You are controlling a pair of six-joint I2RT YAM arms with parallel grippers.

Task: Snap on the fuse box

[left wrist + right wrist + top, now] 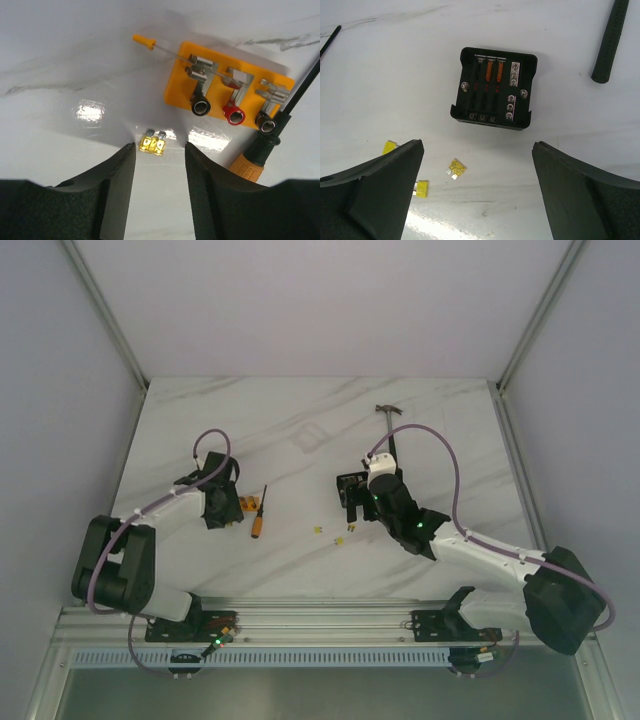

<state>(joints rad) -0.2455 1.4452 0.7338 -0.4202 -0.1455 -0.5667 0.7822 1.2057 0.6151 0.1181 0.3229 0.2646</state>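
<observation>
The fuse box (494, 89) is a black square box lying on the white table with no lid on it, and two orange fuses sit in its slots. My right gripper (477, 150) hovers just short of it, jaws wide open and empty. In the top view the fuse box (349, 483) lies at the tip of the right gripper (356, 512). A faint clear square outline (308, 438), perhaps the lid, lies farther back. My left gripper (160, 150) is open over the table with nothing between its fingers, and a yellow fuse (153, 142) lies just ahead of its tips.
An orange terminal block (227, 87) and an orange-handled screwdriver (247, 167) lie by the left gripper. Loose yellow fuses (456, 169) (390, 147) (421, 188) are scattered near the right gripper. A hammer (388, 420) lies behind the fuse box, its handle (611, 42) at upper right.
</observation>
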